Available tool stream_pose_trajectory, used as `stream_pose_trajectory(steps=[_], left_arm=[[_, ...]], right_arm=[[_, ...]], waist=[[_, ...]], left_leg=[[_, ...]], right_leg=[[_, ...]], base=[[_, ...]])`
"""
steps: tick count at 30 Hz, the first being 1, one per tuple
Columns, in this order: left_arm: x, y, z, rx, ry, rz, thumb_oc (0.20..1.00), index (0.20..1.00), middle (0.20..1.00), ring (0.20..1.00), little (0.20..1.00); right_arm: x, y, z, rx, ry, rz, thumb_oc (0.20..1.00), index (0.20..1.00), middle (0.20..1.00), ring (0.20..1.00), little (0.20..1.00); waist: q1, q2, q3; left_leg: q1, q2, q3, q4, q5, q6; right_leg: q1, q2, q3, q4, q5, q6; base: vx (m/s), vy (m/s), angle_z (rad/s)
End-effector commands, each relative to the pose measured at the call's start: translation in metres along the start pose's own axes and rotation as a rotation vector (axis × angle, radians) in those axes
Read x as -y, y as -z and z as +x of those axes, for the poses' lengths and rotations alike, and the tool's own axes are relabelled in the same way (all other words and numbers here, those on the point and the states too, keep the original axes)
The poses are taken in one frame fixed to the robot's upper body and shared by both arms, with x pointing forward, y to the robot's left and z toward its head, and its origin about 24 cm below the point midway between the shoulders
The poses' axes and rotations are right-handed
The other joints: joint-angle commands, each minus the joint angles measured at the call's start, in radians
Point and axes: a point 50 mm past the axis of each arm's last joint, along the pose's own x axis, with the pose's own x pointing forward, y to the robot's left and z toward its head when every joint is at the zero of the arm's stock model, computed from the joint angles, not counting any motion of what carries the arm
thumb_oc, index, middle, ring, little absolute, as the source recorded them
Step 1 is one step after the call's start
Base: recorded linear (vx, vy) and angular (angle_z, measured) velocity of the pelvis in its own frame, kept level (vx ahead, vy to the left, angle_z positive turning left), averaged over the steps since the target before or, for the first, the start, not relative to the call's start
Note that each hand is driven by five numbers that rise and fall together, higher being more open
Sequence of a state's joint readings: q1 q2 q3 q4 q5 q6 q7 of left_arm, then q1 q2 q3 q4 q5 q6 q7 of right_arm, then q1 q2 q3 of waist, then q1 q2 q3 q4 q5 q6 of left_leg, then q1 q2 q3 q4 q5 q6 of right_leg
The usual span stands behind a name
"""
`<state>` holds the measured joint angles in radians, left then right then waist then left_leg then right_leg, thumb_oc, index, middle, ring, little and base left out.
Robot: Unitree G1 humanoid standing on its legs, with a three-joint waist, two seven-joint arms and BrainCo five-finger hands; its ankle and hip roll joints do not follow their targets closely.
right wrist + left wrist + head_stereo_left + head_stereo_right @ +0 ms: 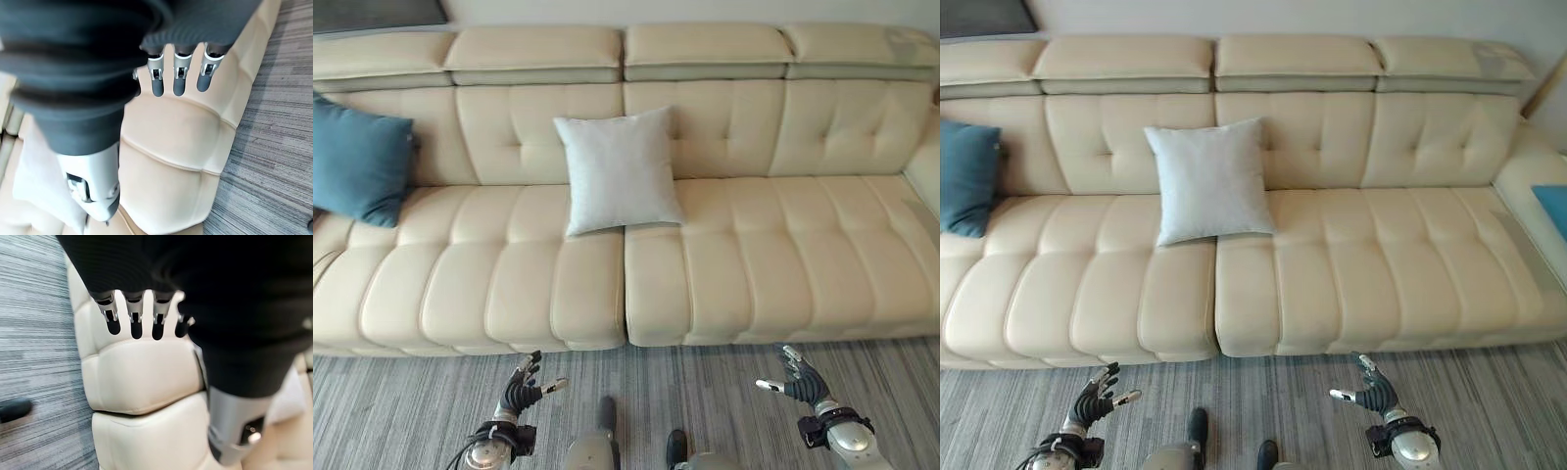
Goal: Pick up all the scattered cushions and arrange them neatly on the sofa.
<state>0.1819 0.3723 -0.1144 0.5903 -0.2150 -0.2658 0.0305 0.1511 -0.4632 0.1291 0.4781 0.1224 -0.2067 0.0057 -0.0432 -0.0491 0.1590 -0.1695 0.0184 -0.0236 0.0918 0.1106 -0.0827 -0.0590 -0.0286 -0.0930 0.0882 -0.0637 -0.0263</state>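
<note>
Here, both hands empty before the sofa (724,264).
Left hand (521,392) and right hand (800,383) spread wide; white cushion (617,171) upright mid-sofa.

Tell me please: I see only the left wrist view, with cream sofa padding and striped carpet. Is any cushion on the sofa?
Observer: Yes. A light grey cushion leans upright against the backrest near the middle of the sofa.
Operator: Is it the only one there?
Observer: No. A blue cushion leans at the sofa's left end.
Operator: Does the right hand hold something?
Observer: No. The right hand is open and empty above the carpet in front of the sofa, about level with the left hand.
</note>
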Motion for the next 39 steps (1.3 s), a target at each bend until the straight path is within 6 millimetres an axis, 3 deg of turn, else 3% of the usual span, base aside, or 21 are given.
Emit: stream_pose_trajectory(steps=[1, 7, 11, 12, 13, 14, 16, 19, 21, 22, 23, 24, 25, 26, 28, 29, 30, 31, 32, 36, 39], left_arm=[[-0.002, -0.025, 0.011, 0.112, 0.004, 0.021, 1.0, 1.0, 1.0, 1.0, 1.0], [0.0, -0.024, 0.013, 0.1, 0.012, 0.02, 1.0, 1.0, 1.0, 1.0, 1.0], [-0.001, -0.03, 0.016, 0.114, 0.014, 0.043, 1.0, 1.0, 1.0, 1.0, 1.0], [-0.002, -0.032, 0.016, 0.12, 0.011, 0.041, 1.0, 1.0, 1.0, 1.0, 1.0], [-0.001, -0.03, 0.014, 0.114, 0.015, 0.034, 1.0, 1.0, 1.0, 1.0, 1.0], [-0.002, -0.031, 0.014, 0.114, 0.016, 0.031, 1.0, 1.0, 1.0, 1.0, 1.0], [-0.002, -0.028, 0.011, 0.103, 0.025, 0.024, 1.0, 1.0, 1.0, 1.0, 1.0], [-0.001, -0.024, 0.009, 0.088, 0.024, 0.014, 1.0, 1.0, 1.0, 1.0, 1.0], [0.005, -0.021, 0.009, 0.076, 0.042, 0.007, 1.0, 1.0, 1.0, 1.0, 1.0], [0.012, -0.021, 0.011, 0.073, 0.058, -0.002, 1.0, 1.0, 1.0, 1.0, 1.0], [0.016, -0.024, 0.013, 0.083, 0.074, -0.008, 1.0, 1.0, 1.0, 1.0, 1.0], [0.023, -0.028, 0.015, 0.099, 0.099, -0.009, 1.0, 1.0, 1.0, 1.0, 1.0], [0.023, -0.028, 0.015, 0.1, 0.099, -0.009, 1.0, 1.0, 1.0, 1.0, 1.0], [0.029, -0.032, 0.018, 0.107, 0.114, -0.013, 1.0, 1.0, 1.0, 1.0, 1.0], [0.03, -0.031, 0.018, 0.103, 0.117, -0.016, 1.0, 1.0, 1.0, 1.0, 1.0], [0.032, -0.029, 0.017, 0.096, 0.121, -0.018, 1.0, 1.0, 1.0, 1.0, 1.0], [0.032, -0.028, 0.017, 0.093, 0.118, -0.019, 1.0, 1.0, 1.0, 1.0, 1.0], [0.032, -0.028, 0.017, 0.093, 0.118, -0.019, 1.0, 1.0, 1.0, 1.0, 1.0], [0.032, -0.025, 0.014, 0.084, 0.122, -0.013, 1.0, 1.0, 1.0, 1.0, 1.0], [0.032, -0.021, 0.012, 0.066, 0.128, -0.009, 1.0, 1.0, 1.0, 1.0, 1.0], [0.027, -0.023, 0.012, 0.076, 0.116, -0.014, 1.0, 1.0, 1.0, 1.0, 1.0]], right_arm=[[0.006, -0.026, 0.013, 0.117, 0.052, 0.084, 1.0, 1.0, 1.0, 1.0, 1.0], [0.0, -0.017, 0.015, 0.075, 0.065, 0.175, 1.0, 1.0, 1.0, 1.0, 1.0], [-0.01, -0.023, 0.025, 0.077, 0.062, 0.234, 1.0, 1.0, 1.0, 1.0, 1.0], [-0.011, -0.027, 0.028, 0.085, 0.062, 0.237, 1.0, 1.0, 1.0, 1.0, 1.0], [-0.018, -0.029, 0.029, 0.091, 0.049, 0.24, 1.0, 1.0, 1.0, 1.0, 1.0], [-0.02, -0.028, 0.03, 0.083, 0.045, 0.232, 1.0, 1.0, 1.0, 1.0, 1.0], [-0.025, -0.027, 0.029, 0.074, 0.019, 0.21, 1.0, 1.0, 1.0, 1.0, 1.0], [-0.028, -0.028, 0.027, 0.081, -0.002, 0.19, 1.0, 1.0, 1.0, 1.0, 1.0], [-0.029, -0.027, 0.025, 0.079, -0.011, 0.179, 1.0, 1.0, 1.0, 1.0, 1.0], [-0.028, -0.025, 0.023, 0.076, -0.011, 0.184, 1.0, 1.0, 1.0, 1.0, 1.0], [-0.027, -0.024, 0.021, 0.078, -0.007, 0.19, 1.0, 1.0, 1.0, 1.0, 1.0], [-0.021, -0.025, 0.019, 0.09, 0.006, 0.19, 1.0, 1.0, 1.0, 1.0, 1.0], [-0.021, -0.025, 0.019, 0.09, 0.006, 0.19, 1.0, 1.0, 1.0, 1.0, 1.0], [-0.016, -0.027, 0.02, 0.098, 0.022, 0.192, 1.0, 1.0, 1.0, 1.0, 1.0], [-0.015, -0.029, 0.02, 0.104, 0.025, 0.199, 1.0, 1.0, 1.0, 1.0, 1.0], [-0.015, -0.029, 0.021, 0.105, 0.022, 0.204, 1.0, 1.0, 1.0, 1.0, 1.0], [-0.015, -0.033, 0.021, 0.121, 0.023, 0.207, 1.0, 1.0, 1.0, 1.0, 1.0], [-0.015, -0.033, 0.021, 0.121, 0.023, 0.207, 1.0, 1.0, 1.0, 1.0, 1.0], [-0.015, -0.037, 0.022, 0.138, 0.021, 0.204, 1.0, 1.0, 1.0, 1.0, 1.0], [-0.016, -0.043, 0.026, 0.158, 0.019, 0.193, 1.0, 1.0, 1.0, 1.0, 1.0], [-0.02, -0.05, 0.028, 0.179, -0.006, 0.188, 1.0, 1.0, 1.0, 1.0, 1.0]], waist=[[0.011, -0.019, -0.007], [-0.012, -0.016, -0.043], [-0.012, -0.007, -0.031], [-0.001, -0.005, -0.025], [0.019, 0.004, -0.023], [0.033, 0.006, -0.023], [0.044, 0.008, -0.027], [0.047, 0.0, -0.036], [0.034, -0.002, -0.042], [0.006, -0.002, -0.046], [-0.005, -0.003, -0.045], [-0.017, -0.006, -0.032], [-0.017, -0.004, -0.032], [-0.018, -0.015, -0.015], [-0.013, -0.019, -0.01], [-0.003, -0.024, -0.004], [0.007, -0.032, -0.002], [0.007, -0.032, -0.003], [0.026, -0.031, 0.005], [0.073, -0.003, 0.011], [0.1, 0.005, 0.0]], left_leg=[[-0.017, -0.052, -0.041, 0.081, -0.178, 0.024], [0.057, -0.046, 0.01, -0.02, -0.177, 0.054], [0.095, -0.023, 0.104, -0.049, -0.183, 0.076], [0.099, -0.013, 0.128, -0.047, -0.188, 0.078], [0.119, 0.021, 0.205, -0.044, -0.204, 0.081], [0.13, 0.037, 0.246, -0.037, -0.212, 0.078], [0.16, 0.063, 0.298, -0.034, -0.237, 0.07], [0.19, 0.072, 0.351, -0.042, -0.245, 0.066], [0.202, 0.077, 0.364, -0.033, -0.25, 0.062], [0.213, 0.096, 0.365, -0.011, -0.256, 0.048], [0.207, 0.108, 0.364, 0.032, -0.258, 0.042], [0.162, 0.147, 0.34, 0.18, -0.234, 0.029], [0.159, 0.15, 0.339, 0.185, -0.236, 0.028], [0.091, 0.153, 0.287, 0.293, -0.161, 0.024], [0.059, 0.132, 0.241, 0.318, -0.167, 0.03], [0.025, 0.097, 0.196, 0.334, -0.184, 0.036], [-0.018, 0.052, 0.154, 0.328, -0.202, 0.043], [-0.019, 0.052, 0.154, 0.327, -0.202, 0.043], [-0.06, -0.001, 0.105, 0.275, -0.235, 0.055], [-0.146, -0.081, -0.02, 0.093, -0.101, 0.037], [-0.133, -0.077, -0.05, 0.017, -0.067, 0.055]], right_leg=[[0.013, -0.008, 0.062, -0.018, -0.024, 0.112], [0.001, -0.009, 0.118, -0.016, 0.0, 0.134], [-0.06, -0.003, 0.155, 0.044, 0.025, 0.159], [-0.073, -0.015, 0.121, 0.054, 0.029, 0.166], [-0.082, -0.087, -0.079, 0.079, 0.012, 0.15], [-0.09, -0.122, -0.172, 0.097, 0.009, 0.143], [-0.07, -0.161, -0.278, 0.106, -0.009, 0.15], [-0.058, -0.176, -0.313, 0.092, 0.004, 0.159], [-0.063, -0.162, -0.274, 0.084, 0.0, 0.159], [-0.065, -0.141, -0.225, 0.068, -0.002, 0.156], [-0.049, -0.122, -0.199, 0.044, -0.008, 0.148], [-0.02, -0.089, -0.167, 0.02, -0.02, 0.119], [-0.019, -0.087, -0.168, 0.019, -0.021, 0.118], [-0.003, -0.063, -0.143, -0.004, -0.017, 0.083], [0.004, -0.055, -0.123, -0.008, -0.024, 0.077], [0.012, -0.05, -0.1, -0.009, -0.028, 0.074], [0.016, -0.048, -0.077, -0.014, -0.029, 0.077], [0.014, -0.048, -0.077, -0.014, -0.029, 0.077], [0.034, -0.031, -0.041, -0.018, -0.045, 0.082], [0.083, 0.042, 0.037, -0.026, -0.072, 0.082], [0.128, 0.066, 0.105, -0.01, -0.118, 0.085]], base=[[0.06, 0.087, -0.85], [0.07, 0.12, -0.48], [-0.02, 0.069, -0.9], [-0.04, -0.047, -2.03], [0.0, -0.096, -1.88], [0.1, -0.146, -2.4], [0.07, -0.111, -1.85], [0.07, -0.134, -1.49], [0.18, -0.26, -0.85], [0.24, -0.377, -1.0], [0.29, -0.529, -0.84], [0.17, -0.32, -0.3], [0.12, -0.411, -0.17], [0.07, -0.256, -0.23], [0.08, -0.173, -0.4], [0.12, -0.08, -0.6], [0.12, -0.081, -0.57], [0.22, -0.073, -0.58], [0.24, -0.026, -0.49], [0.29, -0.001, -0.72], [0.44, 0.105, -1.43]])
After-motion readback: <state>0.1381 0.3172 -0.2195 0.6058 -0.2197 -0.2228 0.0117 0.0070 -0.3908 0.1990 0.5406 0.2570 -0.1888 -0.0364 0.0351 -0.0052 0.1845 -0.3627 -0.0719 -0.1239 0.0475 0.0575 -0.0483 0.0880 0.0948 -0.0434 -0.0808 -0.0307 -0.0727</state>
